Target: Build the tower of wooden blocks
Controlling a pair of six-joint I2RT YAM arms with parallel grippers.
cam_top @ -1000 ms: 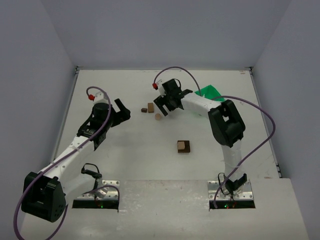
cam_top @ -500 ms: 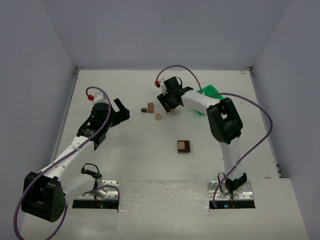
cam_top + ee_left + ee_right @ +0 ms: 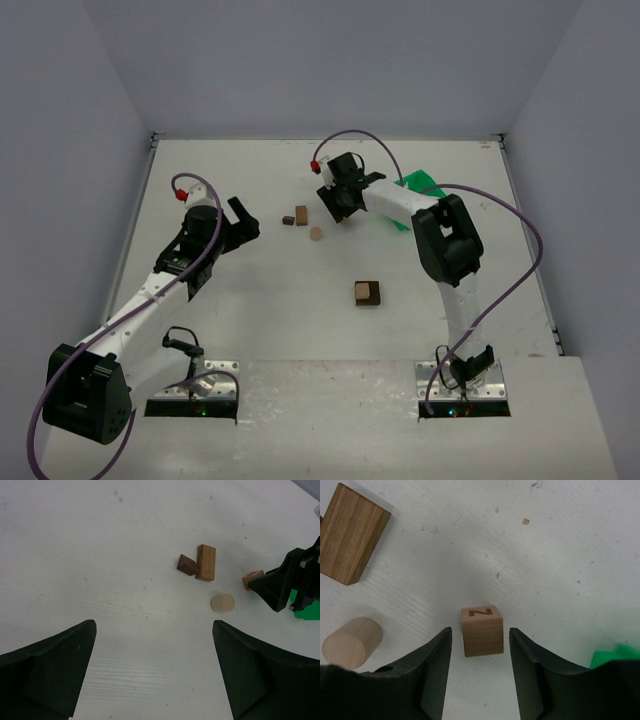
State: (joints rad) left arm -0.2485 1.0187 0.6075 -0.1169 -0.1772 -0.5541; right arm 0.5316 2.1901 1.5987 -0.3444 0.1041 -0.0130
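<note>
My right hand (image 3: 480, 636) straddles the letter cube (image 3: 481, 630), one finger on each side. A sliver of counter (image 3: 570, 555) shows in each gap, and the hand is closing but grips nothing yet. Just beside the cube lies a tan cylinder (image 3: 351, 642). Past that, a tan rectangular block (image 3: 351, 540) touches a dark brown block (image 3: 186, 564). The wood block tower (image 3: 367, 292), a dark and a tan piece together, stands well apart from the cube, toward the arm bases. My left hand (image 3: 154, 625) hangs spread wide, empty.
</note>
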